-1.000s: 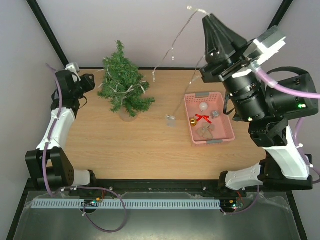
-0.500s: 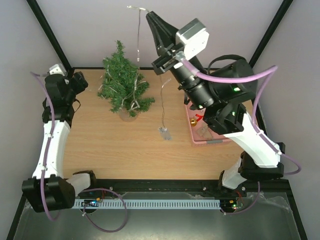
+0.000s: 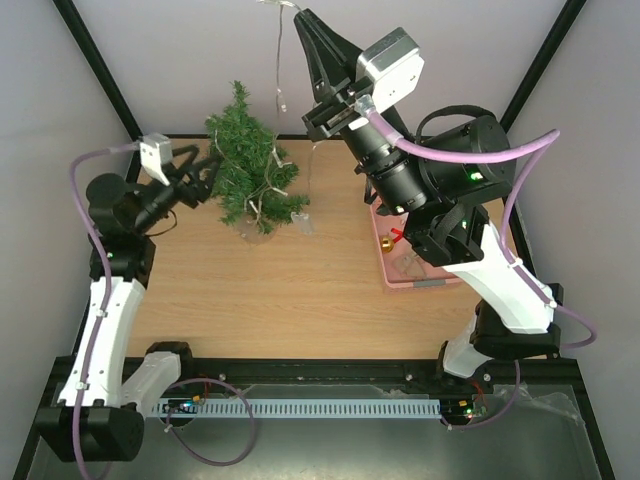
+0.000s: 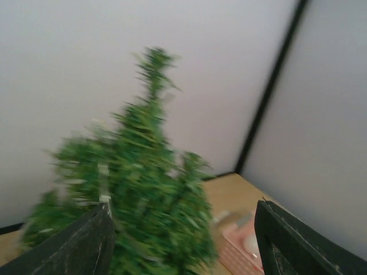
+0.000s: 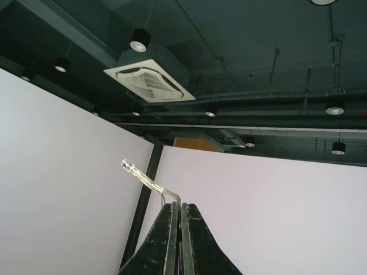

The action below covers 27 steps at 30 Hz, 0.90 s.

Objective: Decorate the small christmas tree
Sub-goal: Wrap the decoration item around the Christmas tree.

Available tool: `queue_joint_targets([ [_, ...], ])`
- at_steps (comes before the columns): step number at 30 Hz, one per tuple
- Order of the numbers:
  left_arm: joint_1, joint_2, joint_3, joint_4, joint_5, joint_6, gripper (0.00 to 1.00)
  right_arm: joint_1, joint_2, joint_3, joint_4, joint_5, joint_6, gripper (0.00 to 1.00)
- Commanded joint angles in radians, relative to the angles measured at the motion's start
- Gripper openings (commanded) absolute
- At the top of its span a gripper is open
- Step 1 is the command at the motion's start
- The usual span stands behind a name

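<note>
Two grippers: left gripper (image 3: 203,166) moved in beside tree (image 3: 250,170), jaws apart; right gripper (image 3: 303,20) pinches light string (image 3: 279,70) high.
Tree: upright, far left of table (image 3: 250,300).
Battery pack (image 3: 303,222): shifted left, now by tree.

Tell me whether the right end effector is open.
No, the right end effector is clamped shut on the light string, whose clear tip pokes out beyond it.

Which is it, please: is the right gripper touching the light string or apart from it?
Touching. The right wrist view shows the right gripper shut on the light string, the wire pinched between its fingertips.
</note>
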Motion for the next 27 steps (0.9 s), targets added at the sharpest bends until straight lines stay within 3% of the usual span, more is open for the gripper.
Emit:
queue_joint_targets([
  [1,-0.091,-0.057,-0.054,0.124,0.262,0.134,0.69,-0.002,0.012,0.038,0.044,-0.012,0.004,0.02],
  [10,-0.238,-0.065,-0.065,0.037,0.355,0.278,0.72,-0.002,0.001,0.033,0.038,-0.017,0.033,0.02],
  [17,-0.322,0.012,-0.004,-0.079,0.326,0.367,0.64,-0.002,-0.012,0.027,0.033,-0.02,0.051,0.02],
  [20,-0.341,0.022,-0.001,-0.088,0.274,0.381,0.49,-0.002,-0.017,0.023,0.029,-0.025,0.061,0.02],
  [24,-0.344,-0.007,-0.003,-0.084,0.173,0.385,0.14,-0.002,-0.041,-0.009,0.028,-0.011,0.054,0.02],
  [27,-0.346,-0.05,0.004,-0.088,0.045,0.381,0.04,-0.002,-0.058,-0.045,0.028,0.038,0.023,0.02],
])
